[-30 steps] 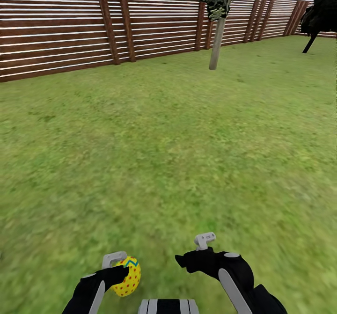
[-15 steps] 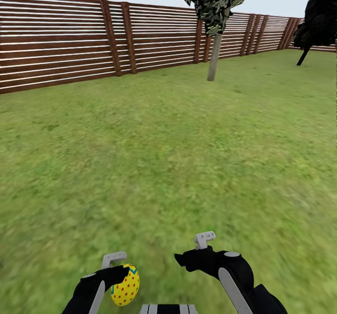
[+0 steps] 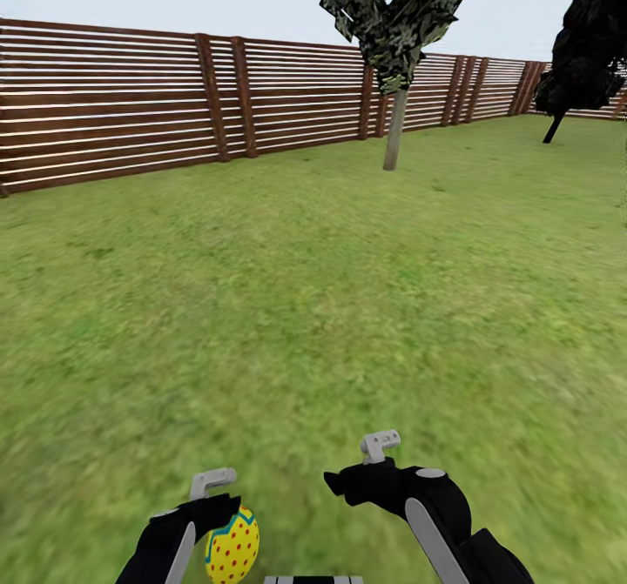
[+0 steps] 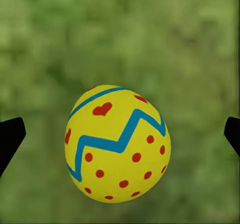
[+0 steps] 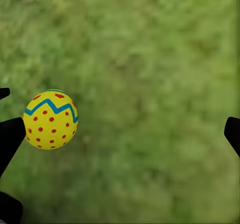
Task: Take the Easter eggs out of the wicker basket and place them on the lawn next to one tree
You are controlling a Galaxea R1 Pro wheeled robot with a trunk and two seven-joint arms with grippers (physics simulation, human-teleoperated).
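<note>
- Head view has tilted up against the earlier frames: the fence [image 3: 113, 101] and the tree [image 3: 394, 123] sit lower in the frame with more sky above them, so the camera moved, not the garden
- The egg [image 3: 232, 547] now sits lower at the bottom edge than before, tucked beside the left gripper [image 3: 209, 514]
- Both arms reach forward low over the lawn [image 3: 296, 305], the left gripper at lower left, the right gripper [image 3: 361, 471] at lower centre with a grey bracket pointing up
- Left wrist view shows the egg [image 4: 117, 144] centred between two black fingertips [image 4: 10, 136] at the frame's side edges, with gaps on both sides; whether it is clamped cannot be told
- Right wrist view shows an egg [image 5: 50, 119] at left beyond a black fingertip [image 5: 11, 134]; the other tip is at the far right edge, so the jaws stand wide apart
</note>
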